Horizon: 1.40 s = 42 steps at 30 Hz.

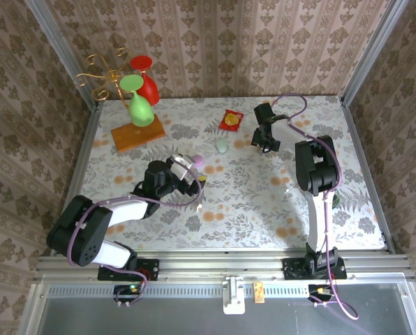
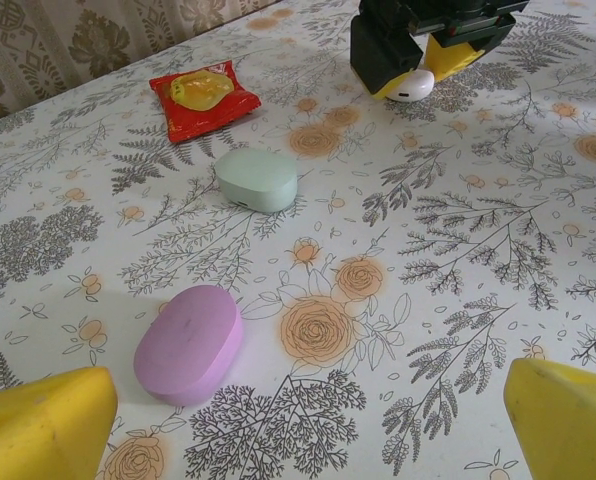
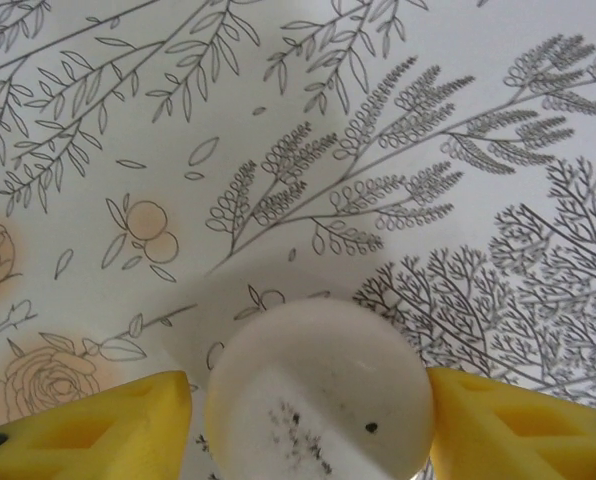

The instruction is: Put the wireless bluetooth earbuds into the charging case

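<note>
White case sits gripped in right jaws; left jaws spread wide.

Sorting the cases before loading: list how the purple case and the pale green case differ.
Colour: the purple case is lilac, the green case pale mint. Place: the purple case lies close to the left gripper; the green case lies farther off, near the red packet. Both are shut, rounded and lie flat on the table.

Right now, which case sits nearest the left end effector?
The lilac case, just ahead of the open left end effector; the mint case lies farther off, by the red packet.
</note>
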### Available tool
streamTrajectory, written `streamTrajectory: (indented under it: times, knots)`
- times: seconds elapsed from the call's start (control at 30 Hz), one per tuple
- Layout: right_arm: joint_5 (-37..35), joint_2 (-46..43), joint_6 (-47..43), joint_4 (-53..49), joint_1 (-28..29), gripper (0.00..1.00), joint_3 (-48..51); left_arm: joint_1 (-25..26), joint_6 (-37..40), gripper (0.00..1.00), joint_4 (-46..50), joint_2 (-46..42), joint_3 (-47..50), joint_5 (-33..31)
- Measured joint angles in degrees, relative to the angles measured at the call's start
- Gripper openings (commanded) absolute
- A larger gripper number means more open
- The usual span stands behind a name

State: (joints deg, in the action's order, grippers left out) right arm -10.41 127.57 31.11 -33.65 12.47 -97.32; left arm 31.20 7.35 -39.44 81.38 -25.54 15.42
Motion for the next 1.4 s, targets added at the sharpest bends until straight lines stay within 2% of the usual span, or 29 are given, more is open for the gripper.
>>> streamTrajectory:
  times: [0.23, 0.4, 0.53, 0.77, 1.1, 1.27, 1.4]
  knots:
    - [0.17, 0.57, -1.60, -1.36, -0.22, 0.51, -1.07, 0.02, 0.00, 1.00, 0.00, 0.02, -0.04, 0.02]
    - [0.72, 0.50, -2.91, -1.25, -0.22, 0.51, -1.01, 0.13, -0.02, 1.00, 0.02, 0.72, -0.39, 0.26]
    - [2.67, -2.16, -3.56, 1.16, -0.20, 0.51, 3.10, 1.14, -0.04, 1.00, -0.31, 2.25, -1.90, 0.63]
    - [7.10, -15.96, -1.84, 7.72, 2.14, 0.50, 17.00, 4.63, -2.36, 1.00, -4.50, 7.13, -5.27, 0.59]
    - [11.32, -35.82, 11.37, 21.49, 6.32, 0.46, 33.90, 10.12, -16.87, 0.92, -20.94, 16.59, -9.62, -1.79]
    - [13.88, -40.26, 16.26, 25.07, 7.72, 0.46, 36.61, 12.41, -22.95, 0.90, -27.85, 20.87, -13.31, -1.99]
    - [15.93, -42.64, 19.12, 27.21, 8.59, 0.46, 36.96, 13.51, -24.76, 0.89, -30.12, 22.71, -15.56, -2.03]
